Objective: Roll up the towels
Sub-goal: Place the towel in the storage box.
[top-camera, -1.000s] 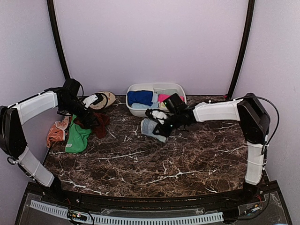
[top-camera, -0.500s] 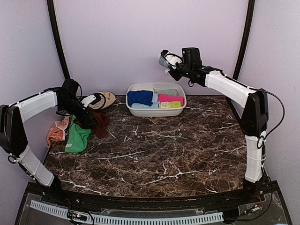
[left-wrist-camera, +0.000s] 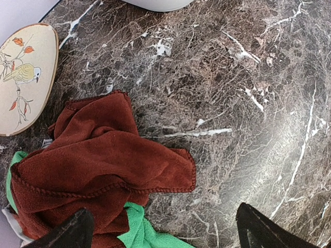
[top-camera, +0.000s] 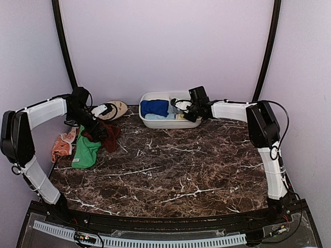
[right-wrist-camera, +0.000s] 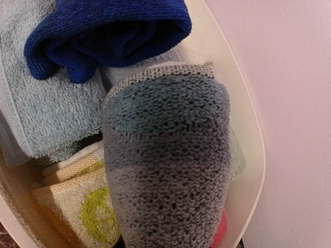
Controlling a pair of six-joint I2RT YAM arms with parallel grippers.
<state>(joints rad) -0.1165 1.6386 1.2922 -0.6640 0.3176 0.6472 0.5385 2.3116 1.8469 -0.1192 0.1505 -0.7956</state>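
A: Step in hand?
B: Stowing, I judged; the right jaws gripped the rolled grey towel (right-wrist-camera: 165, 160), end-down in the white tub (right-wrist-camera: 232, 77) beside the blue towel (right-wrist-camera: 108, 31). Next: release, lift clear.
A: And the left jaws?
B: Wide open, empty, above the rust towel (left-wrist-camera: 98, 165), crumpled on the bench (left-wrist-camera: 248, 103), unrolled. No writing legible.

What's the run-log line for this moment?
right end effector: shut on grey rolled towel, over tub | left end effector: open, by rust-brown towel | green towel: unrolled
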